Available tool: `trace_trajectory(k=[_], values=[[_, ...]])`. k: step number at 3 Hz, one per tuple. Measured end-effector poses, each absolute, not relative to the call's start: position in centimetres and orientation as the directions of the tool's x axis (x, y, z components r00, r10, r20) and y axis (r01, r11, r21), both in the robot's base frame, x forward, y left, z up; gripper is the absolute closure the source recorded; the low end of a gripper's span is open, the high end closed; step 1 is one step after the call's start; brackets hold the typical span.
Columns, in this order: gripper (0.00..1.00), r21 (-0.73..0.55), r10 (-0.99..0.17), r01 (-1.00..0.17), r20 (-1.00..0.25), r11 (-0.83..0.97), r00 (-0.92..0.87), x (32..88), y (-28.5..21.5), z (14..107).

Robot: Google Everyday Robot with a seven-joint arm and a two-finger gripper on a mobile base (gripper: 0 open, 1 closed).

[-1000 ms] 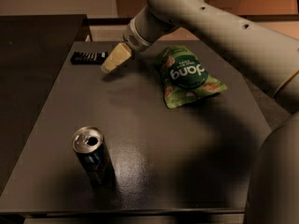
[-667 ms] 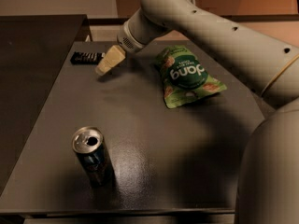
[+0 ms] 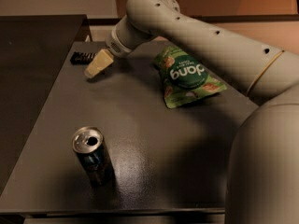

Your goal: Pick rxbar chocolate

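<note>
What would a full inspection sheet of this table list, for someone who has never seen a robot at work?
Surface: dark table, matte finish.
Job's things: rxbar chocolate, a small black bar lying flat at the far left corner, partly hidden by the tool.
Clutter: green pouch lying flat at the far right; drink can upright, top opened, near left.
Grippers: tool, cream-coloured, just right of the bar and low over the table; no contact.
Cables: nothing seen.
Surroundings: arm reaching in from the right; a darker surface adjoins on the left.
</note>
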State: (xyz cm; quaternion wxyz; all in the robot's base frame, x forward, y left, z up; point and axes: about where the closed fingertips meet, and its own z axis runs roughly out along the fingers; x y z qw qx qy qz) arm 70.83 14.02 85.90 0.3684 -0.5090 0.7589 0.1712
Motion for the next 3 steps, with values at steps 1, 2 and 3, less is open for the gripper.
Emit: trace_trajectory(k=[1,2,3], values=[[0.00,-0.094,-0.649,-0.903,-0.726,0.420,-0.226,71.5,15.3,84.9],[0.00,-0.066,-0.655,-0.908,-0.714,0.414,-0.247,72.3,16.0,83.5],[0.00,-0.046,-0.657,-0.908,-0.705,0.416,-0.266,73.1,16.4,82.4]])
